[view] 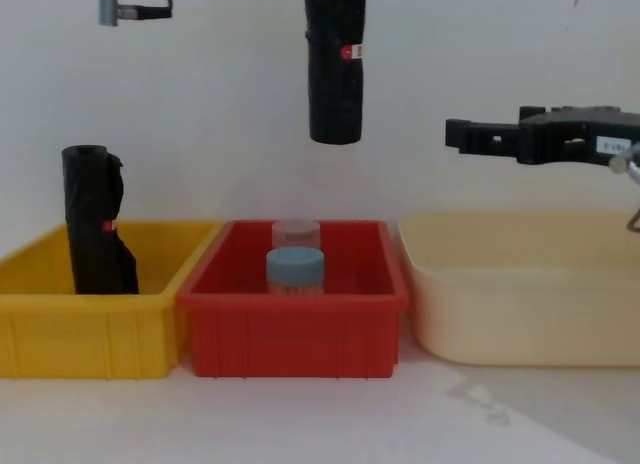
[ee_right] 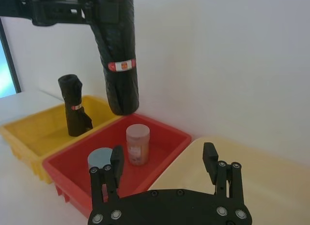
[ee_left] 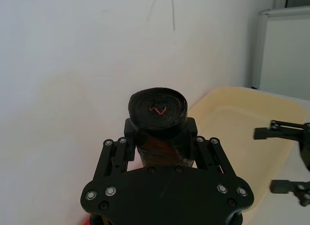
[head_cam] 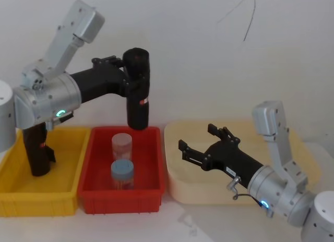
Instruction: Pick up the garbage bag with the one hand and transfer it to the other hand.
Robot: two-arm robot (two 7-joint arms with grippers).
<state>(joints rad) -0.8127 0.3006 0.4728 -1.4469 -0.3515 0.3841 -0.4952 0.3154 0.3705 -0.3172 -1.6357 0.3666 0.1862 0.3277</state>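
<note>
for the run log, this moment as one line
left gripper: shut on garbage bag, above red bin | right gripper: open, above cream tub | handover: not yet done

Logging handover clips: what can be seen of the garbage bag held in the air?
The garbage bag is a tight, smooth black roll of plastic film, its top end showing wound layers, with a small red-and-white sticker on its side. It hangs upright above the red bin, clamped near its upper part by the left gripper. The open right gripper stands apart from it.
</note>
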